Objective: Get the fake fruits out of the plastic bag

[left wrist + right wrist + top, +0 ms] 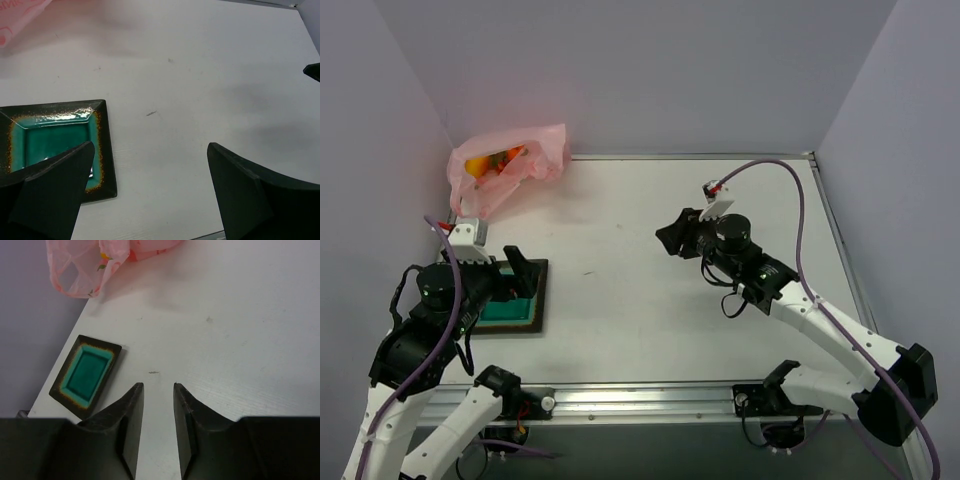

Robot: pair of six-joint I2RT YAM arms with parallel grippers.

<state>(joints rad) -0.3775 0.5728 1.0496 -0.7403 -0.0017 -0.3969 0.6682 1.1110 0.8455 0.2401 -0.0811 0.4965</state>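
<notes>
The pink plastic bag lies crumpled at the table's far left corner. The fake fruits show through it as orange and yellow shapes with a bit of red. My left gripper is open wide and empty, hovering over the dark tray's right edge, well short of the bag. My right gripper hangs over the table's middle, pointing left, its jaws a narrow gap apart and empty. The right wrist view shows the bag far ahead of the gripper. The left wrist view shows the gripper and a bag corner.
A dark square tray with a teal inside sits at the near left, beside the left arm; it also shows in the left wrist view and the right wrist view. Purple walls close in the table's left, back and right sides.
</notes>
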